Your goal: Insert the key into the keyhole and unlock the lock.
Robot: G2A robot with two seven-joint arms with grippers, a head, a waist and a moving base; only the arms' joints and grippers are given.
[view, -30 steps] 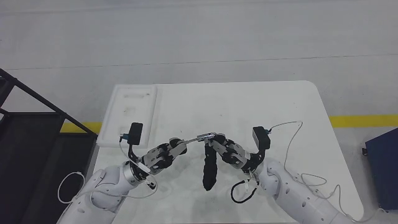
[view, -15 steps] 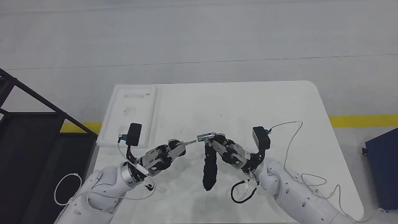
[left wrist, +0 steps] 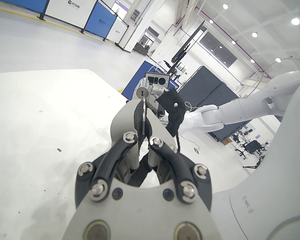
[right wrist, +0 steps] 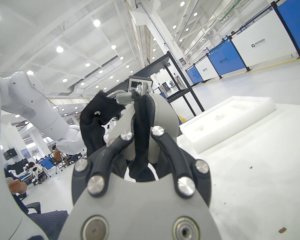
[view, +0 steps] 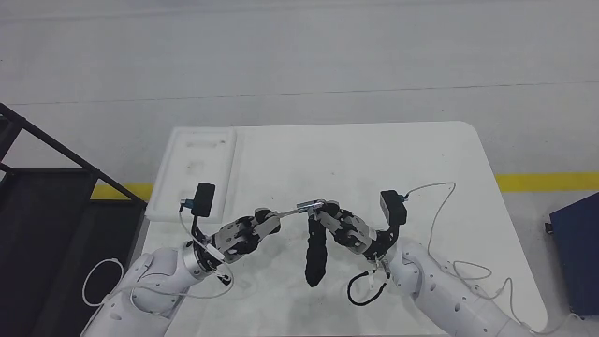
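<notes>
My left gripper (view: 270, 216) (left wrist: 141, 112) is shut on a flat silver key (left wrist: 143, 116), blade pointing at the lock. My right gripper (view: 328, 213) (right wrist: 139, 101) is shut on the lock (view: 309, 207), a silver cylinder (right wrist: 123, 98) with a black fabric strap (view: 314, 253) (right wrist: 96, 117) hanging from it. Both are held above the table's front middle, facing each other. In the left wrist view the lock's round face with its keyhole (left wrist: 142, 92) sits just past the key's tip. I cannot tell whether the tip is in the slot.
A white foam tray (view: 198, 164) (right wrist: 230, 118) lies at the table's back left. A black rack (view: 37, 206) stands off the left edge. A white cable (view: 430, 190) loops over the right side of the table (view: 412, 154).
My left gripper drew the key slightly back from the lock half a second ago, then brought it close again. The right gripper with the lock has stayed put.
</notes>
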